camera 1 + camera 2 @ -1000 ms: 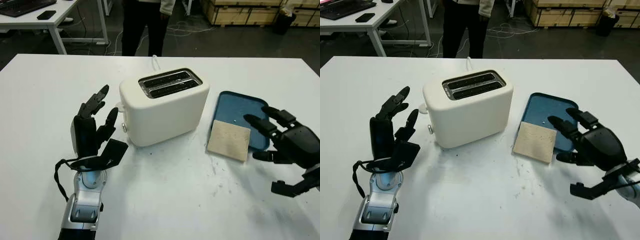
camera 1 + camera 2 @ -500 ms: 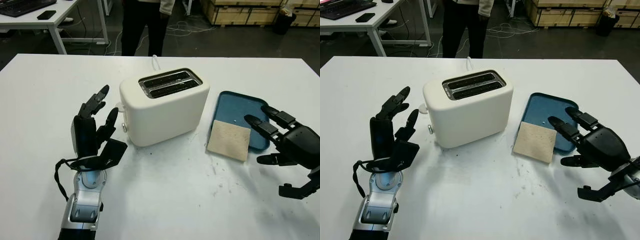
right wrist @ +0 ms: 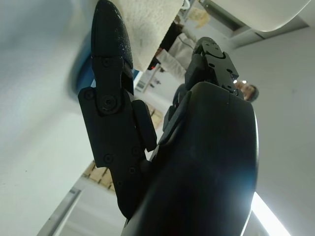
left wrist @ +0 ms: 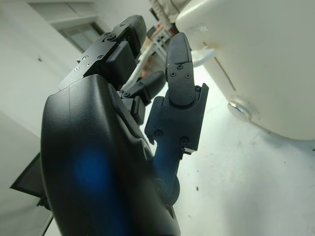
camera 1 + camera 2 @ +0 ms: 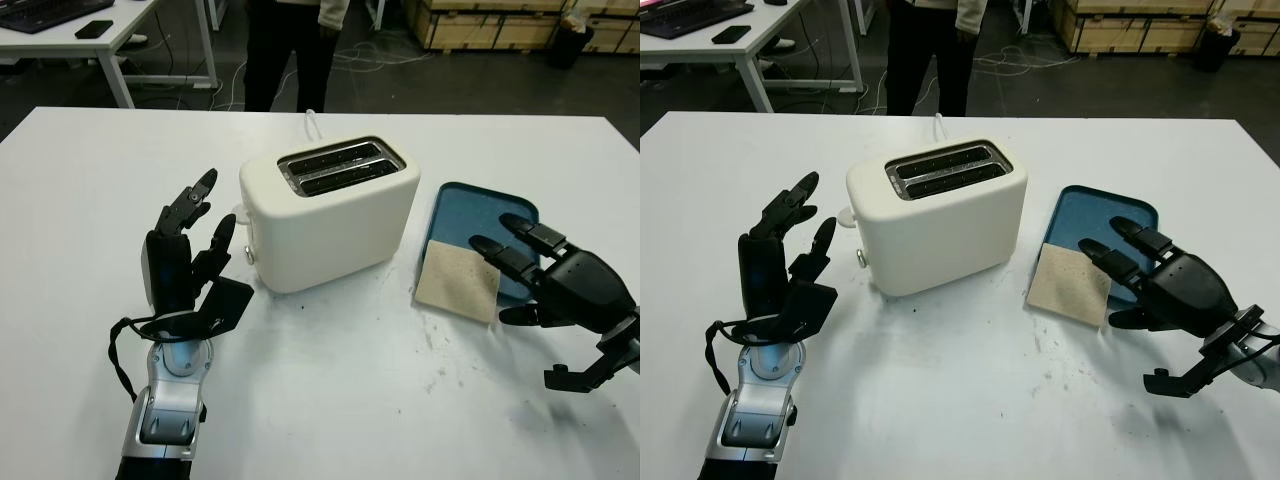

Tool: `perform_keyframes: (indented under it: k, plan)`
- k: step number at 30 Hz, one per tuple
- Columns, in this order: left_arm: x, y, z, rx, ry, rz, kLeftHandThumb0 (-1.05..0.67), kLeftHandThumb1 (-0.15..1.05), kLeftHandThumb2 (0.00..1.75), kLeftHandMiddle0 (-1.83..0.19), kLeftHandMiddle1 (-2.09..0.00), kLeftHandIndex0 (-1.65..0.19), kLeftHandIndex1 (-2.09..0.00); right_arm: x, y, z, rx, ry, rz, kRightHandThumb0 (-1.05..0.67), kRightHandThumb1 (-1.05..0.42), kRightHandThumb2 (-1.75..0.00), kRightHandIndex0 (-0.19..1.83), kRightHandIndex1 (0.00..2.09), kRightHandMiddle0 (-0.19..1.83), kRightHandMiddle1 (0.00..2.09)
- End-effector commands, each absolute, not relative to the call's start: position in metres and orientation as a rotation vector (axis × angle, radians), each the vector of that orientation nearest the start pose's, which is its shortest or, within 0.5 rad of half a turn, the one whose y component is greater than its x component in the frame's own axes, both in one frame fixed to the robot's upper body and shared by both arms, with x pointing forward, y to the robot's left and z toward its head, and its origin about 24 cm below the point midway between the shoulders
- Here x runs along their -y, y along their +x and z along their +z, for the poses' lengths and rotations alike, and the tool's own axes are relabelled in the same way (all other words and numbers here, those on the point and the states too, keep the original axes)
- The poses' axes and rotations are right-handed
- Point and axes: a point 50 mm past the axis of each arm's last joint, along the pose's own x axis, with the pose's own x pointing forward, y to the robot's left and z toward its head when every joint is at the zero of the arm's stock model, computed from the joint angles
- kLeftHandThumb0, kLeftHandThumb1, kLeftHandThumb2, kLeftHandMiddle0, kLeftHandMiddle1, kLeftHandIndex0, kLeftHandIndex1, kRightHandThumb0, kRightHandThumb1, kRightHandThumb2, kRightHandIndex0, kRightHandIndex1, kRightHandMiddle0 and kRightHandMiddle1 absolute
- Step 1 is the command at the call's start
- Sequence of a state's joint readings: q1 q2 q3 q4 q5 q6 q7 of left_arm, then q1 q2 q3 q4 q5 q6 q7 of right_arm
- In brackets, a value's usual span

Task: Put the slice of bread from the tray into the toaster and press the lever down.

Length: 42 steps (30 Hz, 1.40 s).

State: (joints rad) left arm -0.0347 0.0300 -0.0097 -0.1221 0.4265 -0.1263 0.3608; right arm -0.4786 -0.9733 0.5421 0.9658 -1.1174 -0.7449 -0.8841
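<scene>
One bread slice (image 5: 458, 284) half off the blue tray (image 5: 478, 213) at right of frame, right hand (image 5: 560, 285) beside it, fingers wide, empty; left hand (image 5: 180, 262) open by toaster (image 5: 325, 221); risks shoving slice away.

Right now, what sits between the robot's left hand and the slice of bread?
In the left eye view, the cream two-slot toaster stands on the white table between the open left hand and the bread slice.
</scene>
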Motion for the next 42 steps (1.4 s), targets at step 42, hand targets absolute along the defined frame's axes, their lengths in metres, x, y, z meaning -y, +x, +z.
perform_keyframes:
  k: [42]
  plan:
    - [-0.160,0.252,0.100,0.390,0.407,0.332,-0.38,0.92,0.36,-0.32,-0.94,-0.64,-0.01,0.310,0.277,0.045,0.448,-1.802,0.476,-0.68,-0.92,-0.45,0.00,0.00,0.18,0.01]
